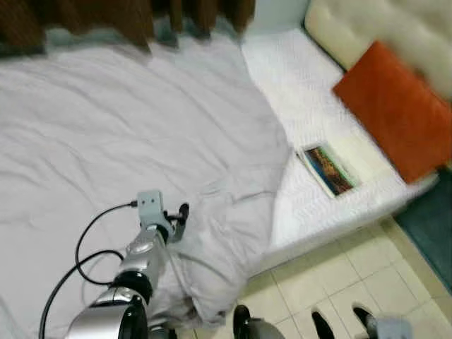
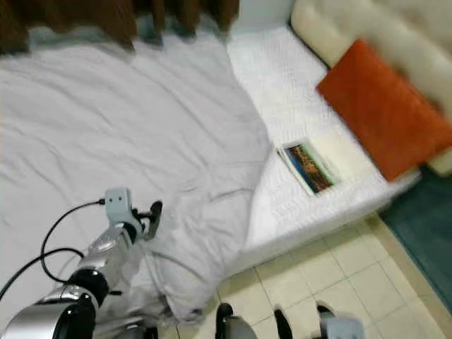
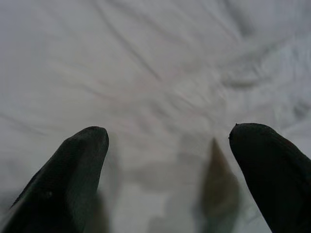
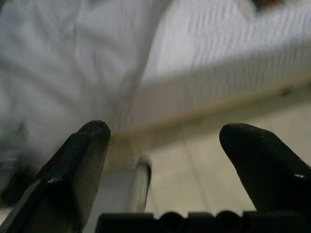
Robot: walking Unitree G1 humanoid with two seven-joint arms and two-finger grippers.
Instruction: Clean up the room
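A rumpled grey duvet (image 1: 127,134) covers most of the bed and hangs over its near edge. On the bare white mattress (image 1: 296,85) to the right lie a picture book (image 1: 328,169) and an orange pillow (image 1: 399,109). My left gripper (image 1: 181,214) reaches out low over the duvet near its folded-back edge. In the left wrist view it (image 3: 167,133) is open just above the grey cloth, holding nothing. My right gripper (image 1: 344,321) hangs high over the tiled floor beside the bed. Its fingers (image 4: 82,160) stand apart and empty.
A cream padded headboard (image 1: 381,28) runs behind the pillow. Brown curtains (image 1: 106,18) hang at the far side of the bed. Beige floor tiles (image 1: 332,275) lie at the bed's near right, with a dark green rug (image 1: 431,226) further right.
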